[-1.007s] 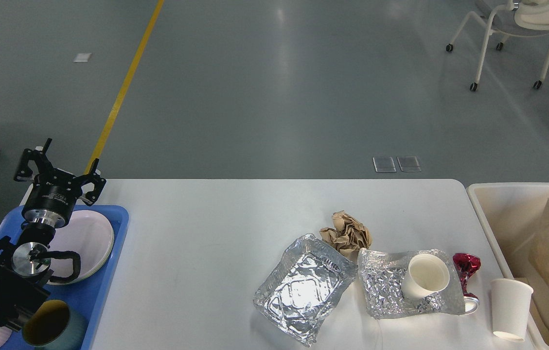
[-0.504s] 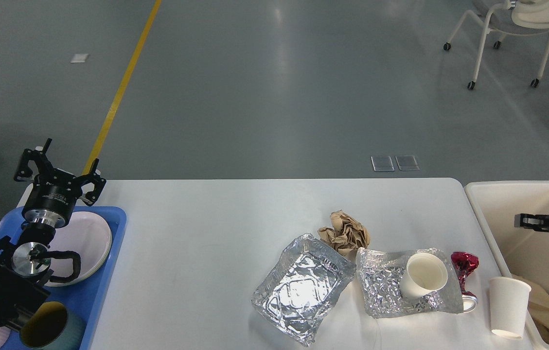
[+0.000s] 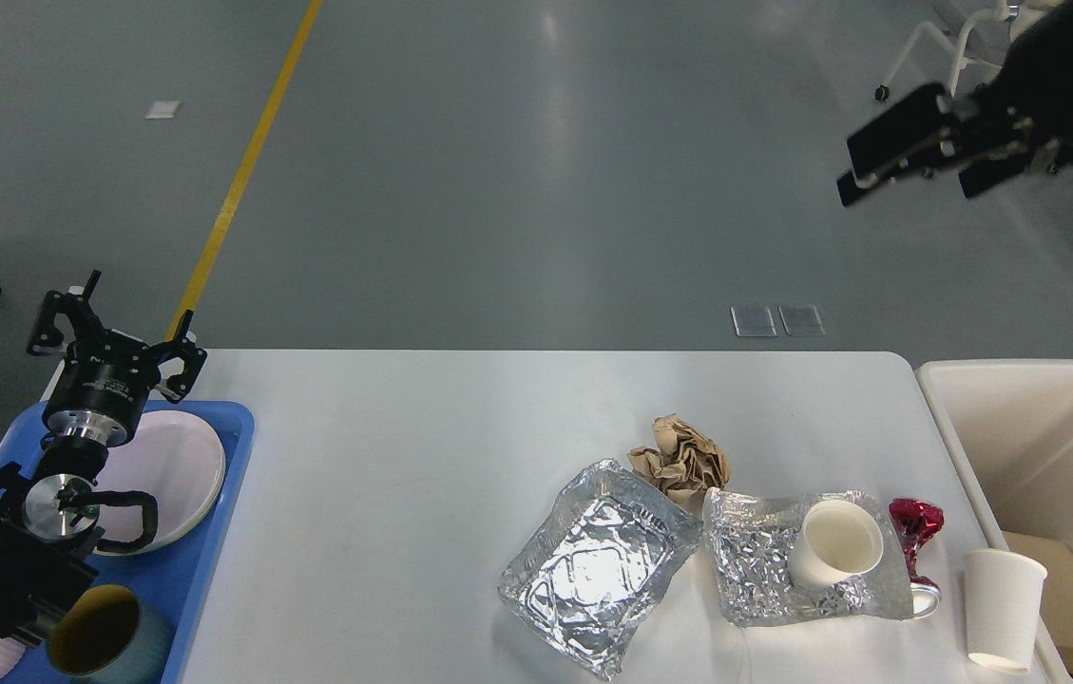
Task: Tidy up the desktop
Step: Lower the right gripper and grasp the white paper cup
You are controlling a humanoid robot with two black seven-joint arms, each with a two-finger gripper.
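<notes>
Two sets of fingers, left (image 3: 114, 321) and right (image 3: 926, 142), both spread, empty, above the desktop (image 3: 422, 456).

Bright, even overhead light; soft glare streaks the grey polished floor (image 3: 550, 142), the crumpled silver foil trays (image 3: 593, 570) glint, shadows stay faint, and the raised black right arm (image 3: 1021, 104) blurs

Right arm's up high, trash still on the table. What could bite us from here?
1. The paper cup lies on its side at the desktop edge beside the bin; a descending right gripper could knock it off.
2. The second cup stands upright on crumpled foil, so it may tip when gripped.
3. The foil tray is thin and may crush or slip.
</notes>
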